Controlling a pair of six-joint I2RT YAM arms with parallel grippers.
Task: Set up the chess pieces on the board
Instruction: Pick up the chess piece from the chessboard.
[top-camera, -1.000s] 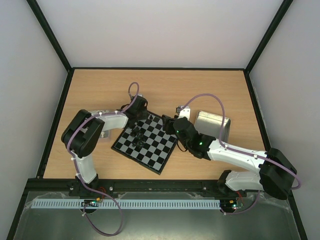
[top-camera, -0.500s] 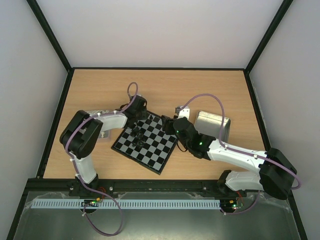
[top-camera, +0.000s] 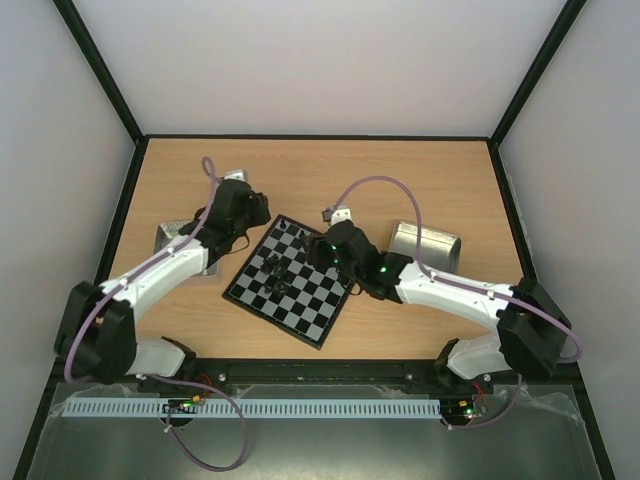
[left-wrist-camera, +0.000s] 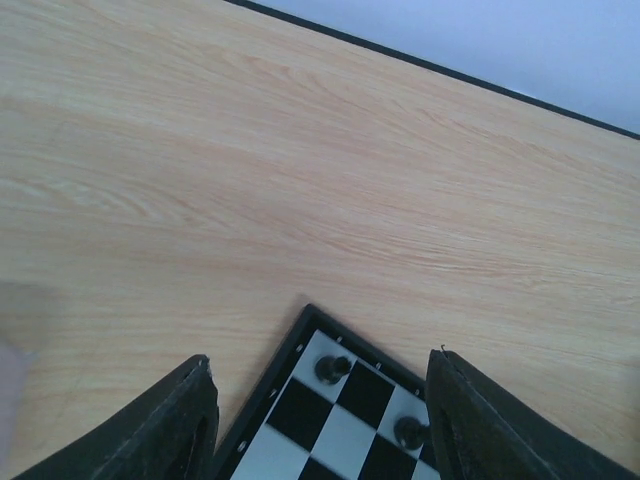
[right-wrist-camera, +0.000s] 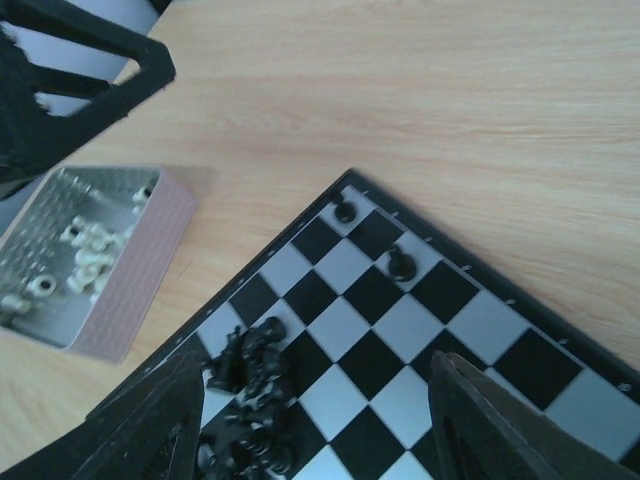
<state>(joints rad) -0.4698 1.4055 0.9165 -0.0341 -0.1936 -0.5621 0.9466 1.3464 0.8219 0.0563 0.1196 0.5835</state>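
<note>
The board (top-camera: 300, 290) lies turned like a diamond in the middle of the table. A heap of black chess pieces (top-camera: 275, 272) lies on its left part, the same heap (right-wrist-camera: 250, 400) showing in the right wrist view. Two pieces stand by the far corner (right-wrist-camera: 345, 211) (right-wrist-camera: 400, 265), the same pair (left-wrist-camera: 332, 368) (left-wrist-camera: 410, 432) in the left wrist view. My left gripper (top-camera: 260, 213) (left-wrist-camera: 322, 358) hangs open just off that corner, holding nothing. My right gripper (top-camera: 313, 250) (right-wrist-camera: 318, 358) is open above the board's squares, to the right of the heap.
A metal tray (top-camera: 180, 245) (right-wrist-camera: 120, 285) with pale pieces sits left of the board. Another metal tray (top-camera: 425, 245) stands to the right, behind my right arm. Black frame rails (top-camera: 320, 136) edge the wooden table.
My left gripper opened and drew back left and away from the board's far corner. My right gripper shifted left, further over the board.
</note>
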